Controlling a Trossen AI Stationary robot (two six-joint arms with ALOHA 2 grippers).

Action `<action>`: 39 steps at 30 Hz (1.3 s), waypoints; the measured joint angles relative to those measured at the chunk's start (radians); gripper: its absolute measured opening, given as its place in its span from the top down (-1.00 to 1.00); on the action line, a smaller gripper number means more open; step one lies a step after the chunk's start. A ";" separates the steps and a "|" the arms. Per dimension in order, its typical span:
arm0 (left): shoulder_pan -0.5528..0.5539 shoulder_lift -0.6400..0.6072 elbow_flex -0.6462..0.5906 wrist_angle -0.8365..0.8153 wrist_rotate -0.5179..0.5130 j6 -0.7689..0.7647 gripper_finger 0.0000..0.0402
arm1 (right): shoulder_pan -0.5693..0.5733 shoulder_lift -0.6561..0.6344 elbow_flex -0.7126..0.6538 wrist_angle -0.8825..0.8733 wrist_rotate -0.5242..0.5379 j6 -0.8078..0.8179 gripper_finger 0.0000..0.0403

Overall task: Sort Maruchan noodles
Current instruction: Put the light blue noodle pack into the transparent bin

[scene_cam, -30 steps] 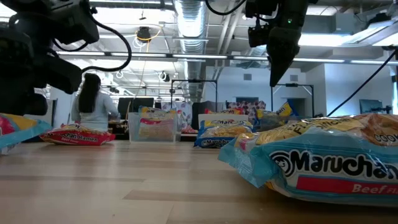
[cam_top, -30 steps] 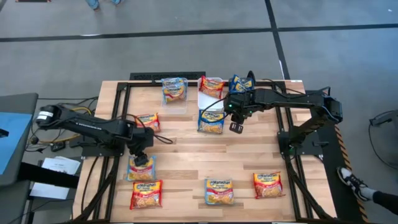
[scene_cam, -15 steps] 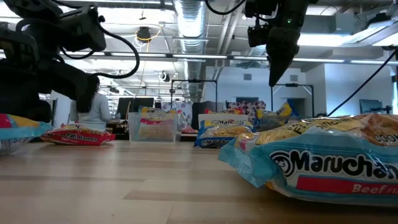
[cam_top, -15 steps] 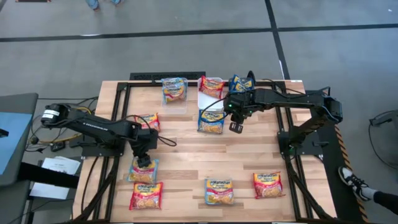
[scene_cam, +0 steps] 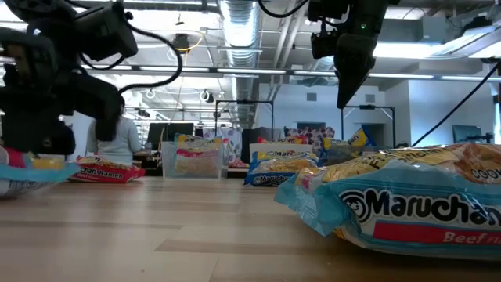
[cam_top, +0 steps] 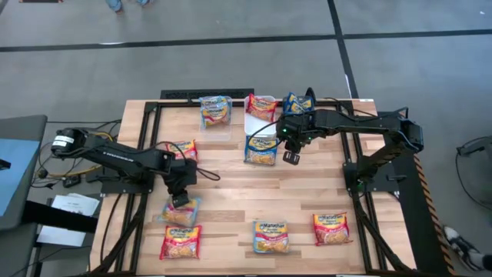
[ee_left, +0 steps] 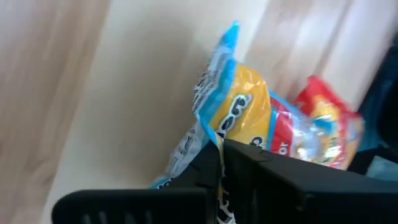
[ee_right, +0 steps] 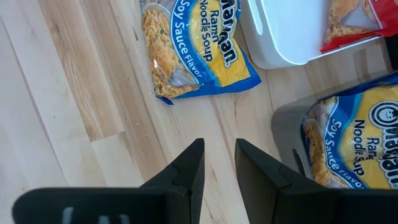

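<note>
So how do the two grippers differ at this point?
The left gripper is low at the table's front left, shut on a light-blue noodle packet. The right gripper hangs raised over bare wood beside the white bin, holding nothing, fingers slightly apart. Both point downward.

**Lighting even and bright; left wrist view blurred**

High view: diffuse overhead light, the pale wooden slatted table (cam_top: 231,192) evenly lit, shadows soft and short under both arms. Low view: ceiling strip lights glare white; the large light-blue plastic noodle packet (scene_cam: 407,207) nearest the lens is soft, the background sharper. Left wrist view: table heavily smeared, with the blue-and-yellow packet (ee_left: 239,118) between the fingers fairly distinct. Right wrist view: crisp, mild sheen on wrappers.
</note>
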 joint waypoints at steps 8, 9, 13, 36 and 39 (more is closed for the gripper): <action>0.000 0.000 0.066 0.036 0.001 0.017 1.00 | 0.000 0.000 0.000 0.000 0.000 0.000 0.44; 0.000 0.000 0.076 0.036 -0.007 0.024 1.00 | 0.000 0.000 0.000 0.000 0.000 0.000 0.44; 0.000 0.000 0.114 0.040 -0.060 0.066 1.00 | 0.000 0.000 0.000 0.001 0.001 0.000 0.44; 0.057 0.068 0.135 0.209 -0.259 0.097 1.00 | 0.013 0.000 0.000 -0.016 0.001 0.144 0.44; 0.063 0.112 0.135 0.223 -0.257 0.098 1.00 | 0.029 0.000 0.000 -0.033 0.001 0.157 0.44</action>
